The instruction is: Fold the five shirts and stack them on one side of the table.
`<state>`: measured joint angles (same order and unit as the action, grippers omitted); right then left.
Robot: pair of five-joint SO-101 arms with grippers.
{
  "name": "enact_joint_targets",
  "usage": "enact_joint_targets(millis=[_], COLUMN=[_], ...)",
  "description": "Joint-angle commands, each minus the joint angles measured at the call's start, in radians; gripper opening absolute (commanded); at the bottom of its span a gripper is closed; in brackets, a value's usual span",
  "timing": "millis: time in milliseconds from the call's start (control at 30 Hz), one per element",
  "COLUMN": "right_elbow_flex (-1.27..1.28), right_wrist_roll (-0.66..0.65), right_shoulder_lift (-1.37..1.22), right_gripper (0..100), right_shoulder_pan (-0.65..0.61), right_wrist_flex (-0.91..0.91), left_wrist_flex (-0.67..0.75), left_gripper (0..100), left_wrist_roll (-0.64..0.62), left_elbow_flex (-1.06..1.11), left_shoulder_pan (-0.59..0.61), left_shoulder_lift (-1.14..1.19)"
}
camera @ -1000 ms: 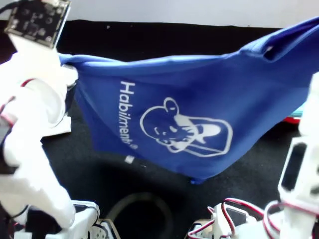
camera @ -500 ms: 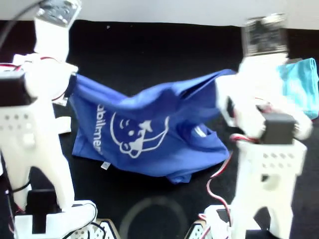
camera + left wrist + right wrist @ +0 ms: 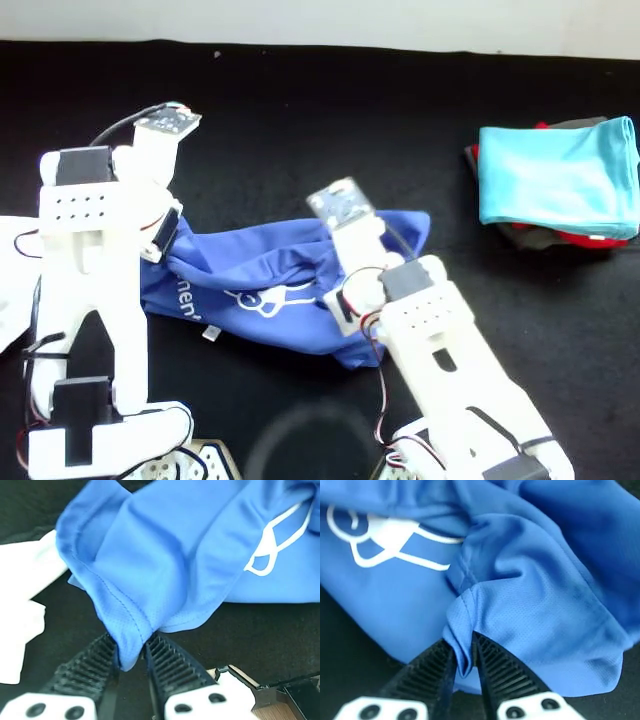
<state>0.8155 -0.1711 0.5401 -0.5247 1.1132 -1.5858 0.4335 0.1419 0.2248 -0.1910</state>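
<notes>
Pinching a fold of hem between jaws closed down to a narrow slit, the left gripper [image 3: 132,647] is clamped on the left end of the blue shirt [image 3: 270,290]. The right gripper [image 3: 462,655] is shut just as narrowly on a bunched seam toward the garment's right side. The cloth is judged to be held at two spread points so that it can be drawn flat for folding. It is laid crumpled on the black table [image 3: 300,120], mid-left and near. The folded stack [image 3: 555,185], topped in turquoise, is kept at the far right, well apart, marking the stacking side.
</notes>
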Motion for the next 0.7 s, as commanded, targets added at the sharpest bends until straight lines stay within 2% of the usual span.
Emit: enact_joint_targets(millis=[0, 167, 267, 333, 467, 667], right_elbow_flex=[-0.045, -0.274, -0.487, -0.611, -0.619, -0.269], right_wrist_roll=[-0.097, -0.112, -0.112, -0.112, -0.106, -0.109], right_shoulder_lift=[0.010, 0.012, 0.012, 0.008, -0.002, -0.002], right_gripper=[1.5, 12.1, 12.7, 12.7, 12.7, 12.7], right_shoulder_pan=[-0.015, -0.015, -0.010, 0.016, 0.104, 0.219], right_wrist_flex=[0.096, 0.361, 0.496, 0.522, 0.430, 0.116], left_wrist_flex=[0.026, 0.048, 0.064, 0.068, 0.068, 0.068], left_gripper=[1, 1, 1, 1, 1, 1], left_wrist_roll=[0.008, 0.008, 0.008, 0.008, 0.008, 0.008], left_elbow_flex=[0.002, 0.004, 0.004, 0.004, 0.004, 0.004], left_shoulder_pan=[0.016, 0.015, 0.015, 0.015, 0.010, 0.010], left_shoulder_lift=[-0.010, -0.008, -0.004, -0.002, -0.008, -0.010])
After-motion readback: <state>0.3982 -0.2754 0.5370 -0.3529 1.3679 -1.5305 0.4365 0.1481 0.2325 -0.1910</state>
